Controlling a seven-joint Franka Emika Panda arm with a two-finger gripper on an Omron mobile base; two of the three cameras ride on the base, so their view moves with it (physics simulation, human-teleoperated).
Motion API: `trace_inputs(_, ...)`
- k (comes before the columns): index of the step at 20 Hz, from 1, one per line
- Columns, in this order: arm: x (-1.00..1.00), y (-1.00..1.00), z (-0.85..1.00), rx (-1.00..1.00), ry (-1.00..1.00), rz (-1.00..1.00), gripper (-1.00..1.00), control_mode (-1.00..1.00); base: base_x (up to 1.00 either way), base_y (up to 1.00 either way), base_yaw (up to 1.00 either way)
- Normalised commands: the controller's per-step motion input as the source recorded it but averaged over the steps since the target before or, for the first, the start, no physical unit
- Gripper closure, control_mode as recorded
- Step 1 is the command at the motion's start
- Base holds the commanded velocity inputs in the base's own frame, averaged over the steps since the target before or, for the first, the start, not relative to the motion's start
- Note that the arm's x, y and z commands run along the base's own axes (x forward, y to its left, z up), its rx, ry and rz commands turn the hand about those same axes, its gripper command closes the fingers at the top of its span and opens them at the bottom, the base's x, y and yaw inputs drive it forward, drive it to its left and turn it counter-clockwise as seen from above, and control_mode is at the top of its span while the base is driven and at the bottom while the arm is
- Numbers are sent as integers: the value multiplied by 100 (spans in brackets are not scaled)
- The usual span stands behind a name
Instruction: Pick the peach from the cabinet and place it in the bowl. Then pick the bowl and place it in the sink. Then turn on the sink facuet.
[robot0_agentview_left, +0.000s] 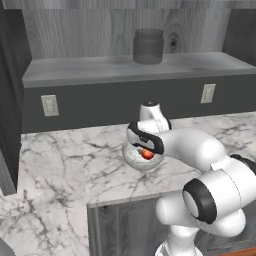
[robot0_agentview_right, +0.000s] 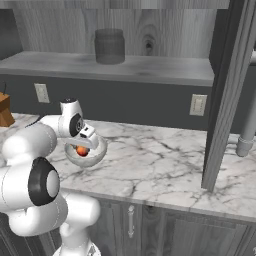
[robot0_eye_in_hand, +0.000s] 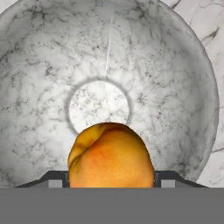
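Gripper (robot0_eye_in_hand: 111, 183) pinching the peach (robot0_eye_in_hand: 110, 156) between its fingers, held directly above the marbled bowl (robot0_eye_in_hand: 175, 87), which stands on the veined marble counter (robot0_agentview_left: 65, 165).

The mottled whitish-grey round bowl (robot0_agentview_left: 136, 159) stands on the marble table (robot0_agentview_left: 65, 170), the small orange-red peach (robot0_eye_in_hand: 111, 156) over its inside. Behind and above, a dark grey cylindrical jar (robot0_agentview_left: 148, 46) sits on the cabinet's flat grey shelf board (robot0_agentview_left: 90, 67).
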Motion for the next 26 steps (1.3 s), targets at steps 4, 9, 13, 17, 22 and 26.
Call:
trace_inputs(4, 0, 18, -1, 0, 0, 0, -100, -100, 0, 0, 0)
trace_inputs(9, 1, 16, 2, -1, 0, 0, -100, -100, 0, 0, 0)
trace_inputs(13, 0, 15, 20, -2, 0, 0, -100, -100, 0, 0, 0)
trace_inputs(17, -22, 37, 22, -3, 0, 9, -100, -100, 0, 0, 0)
trace_inputs(22, -6, 32, -10, -2, 6, 13, -100, -100, 0, 0, 0)
trace_inputs(26, 3, 12, -37, -1, 15, 13, -100, -100, 0, 0, 0)
